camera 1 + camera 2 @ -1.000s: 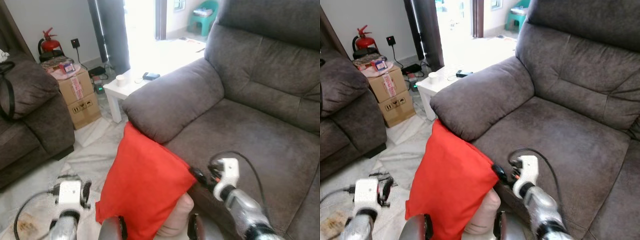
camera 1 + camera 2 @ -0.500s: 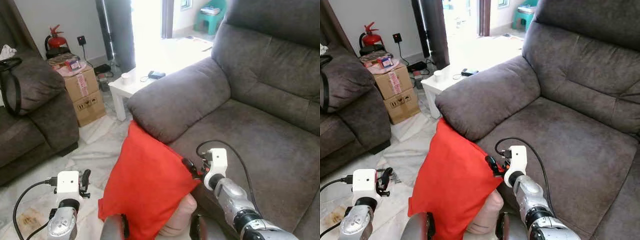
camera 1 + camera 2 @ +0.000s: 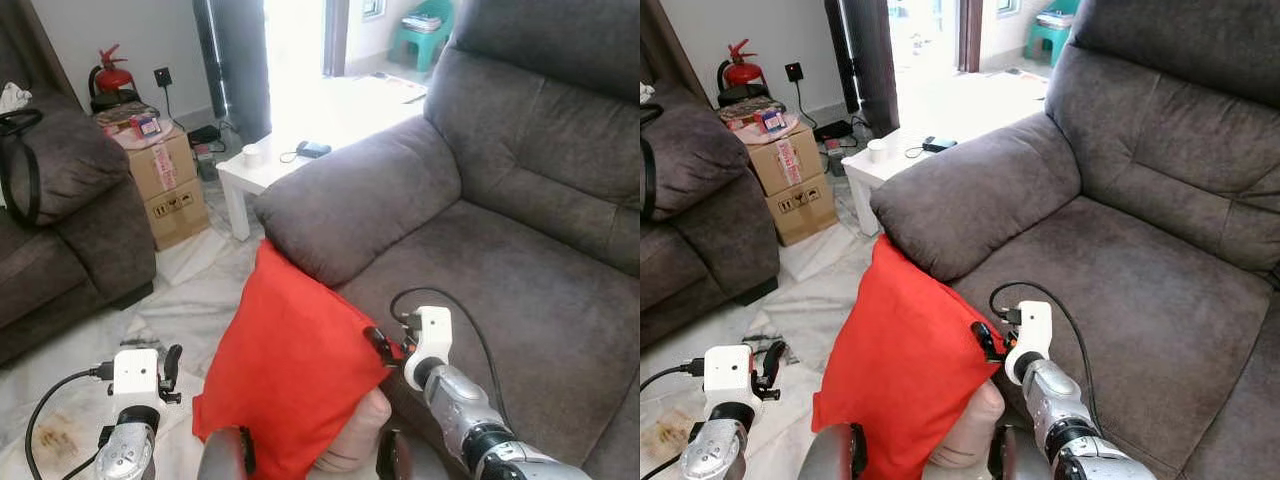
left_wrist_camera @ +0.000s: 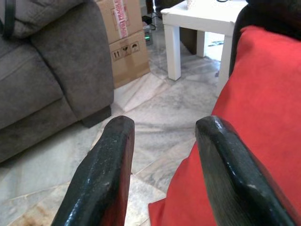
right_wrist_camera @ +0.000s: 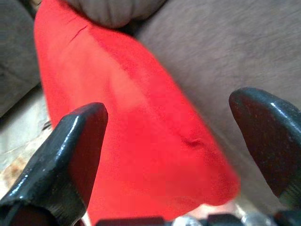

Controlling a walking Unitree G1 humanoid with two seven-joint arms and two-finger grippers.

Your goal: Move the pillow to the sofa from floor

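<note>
A red pillow (image 3: 290, 375) stands on edge on the floor, leaning against the front of the grey sofa's armrest (image 3: 350, 200). My right gripper (image 3: 378, 345) is at the pillow's right corner, over the front edge of the sofa seat (image 3: 500, 280). In the right wrist view its fingers (image 5: 70, 155) are spread wide, and the gripper (image 5: 167, 106) is open with the pillow (image 5: 141, 127) just beyond them. My left gripper (image 3: 170, 362) hangs low to the pillow's left, and is open (image 4: 164, 123) over the floor beside the pillow's red edge (image 4: 254, 117).
A white low table (image 3: 270, 170) stands behind the armrest, with cardboard boxes (image 3: 165, 185) to its left. A second dark sofa (image 3: 60, 230) fills the left side. Marble floor (image 3: 190, 290) lies between them. A beige rounded thing (image 3: 350, 445) shows under the pillow's lower edge.
My right gripper has edged left, up to the pillow's right corner. The view has shifted a little. The pillow and the left arm have hardly moved.
</note>
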